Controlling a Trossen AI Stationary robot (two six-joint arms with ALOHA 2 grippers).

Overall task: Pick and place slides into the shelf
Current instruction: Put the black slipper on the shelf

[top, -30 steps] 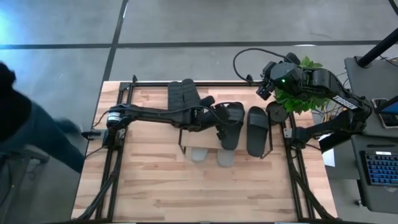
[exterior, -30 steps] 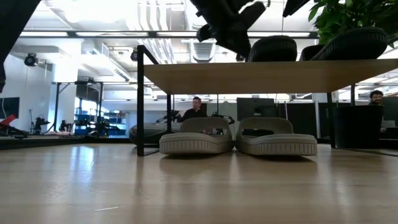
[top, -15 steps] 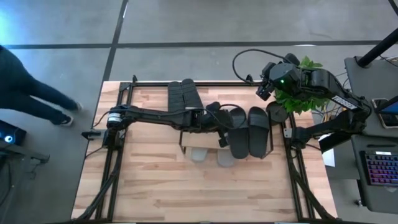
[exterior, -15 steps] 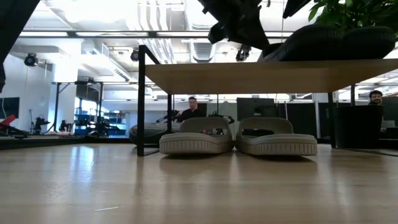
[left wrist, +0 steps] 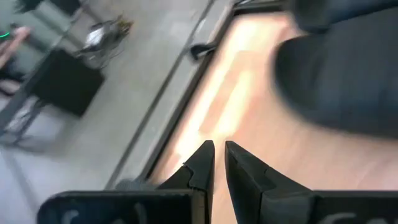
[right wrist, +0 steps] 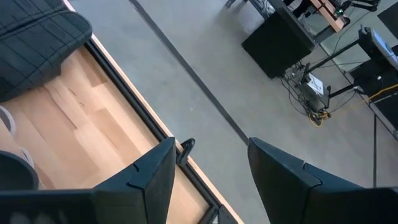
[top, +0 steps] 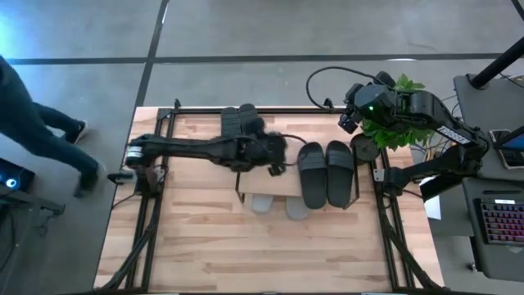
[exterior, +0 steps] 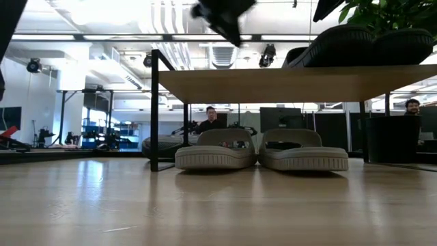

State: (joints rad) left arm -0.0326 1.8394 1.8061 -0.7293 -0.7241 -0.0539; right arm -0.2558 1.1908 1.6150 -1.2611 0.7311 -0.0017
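Shelf point(top: 278, 184): low rack, light wood top board, thin black frame, stands mid-table; in low view top board point(exterior: 287, 83) spans over two slides underneath.
Top level: two dark slides side by side on right part of board, touching or nearly so — one point(top: 312, 166), other point(top: 340, 172) just beside it toward right arm. Low view shows their dark soles point(exterior: 355, 46) above board edge.
Lower level: two light grey slides point(exterior: 216, 154) and point(exterior: 303, 154) side by side under board, heels facing camera; from above only their heels point(top: 262, 204), point(top: 296, 210) poke out past board.
Two other dark slides point(top: 240, 127): lie side by side on table at far edge, behind shelf, beside left arm.
Left gripper point(top: 277, 168): over left part of shelf top, near the dark pair but apart from it; fingers point(left wrist: 200, 163) pinched nearly together, holding nothing.
Right gripper point(top: 347, 121): raised at table's far right corner, by plant point(top: 397, 115); fingers point(right wrist: 148, 174) part open, nothing between them.
Person point(top: 33, 123): on floor left of table.
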